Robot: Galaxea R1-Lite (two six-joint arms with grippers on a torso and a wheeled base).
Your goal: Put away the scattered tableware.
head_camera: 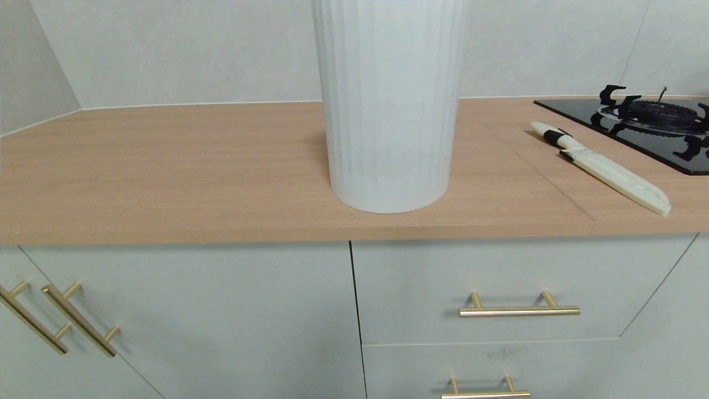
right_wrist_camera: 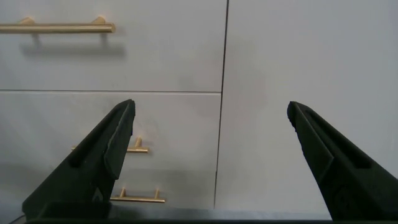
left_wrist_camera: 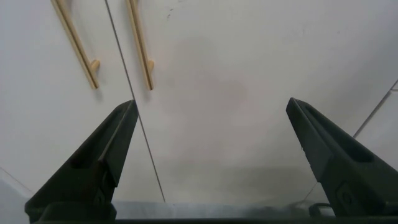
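A white knife with a black band on its handle lies on the wooden counter at the right, beside the stove. A tall white ribbed container stands upright mid-counter. My left gripper is open and faces the pale cabinet doors, with nothing between its fingers. My right gripper is open too, low in front of the drawer fronts and holding nothing.
A black gas stove sits at the counter's far right. Below the counter are pale cabinet doors with brass handles on the left and drawers with brass handles on the right. The counter's left half is bare wood.
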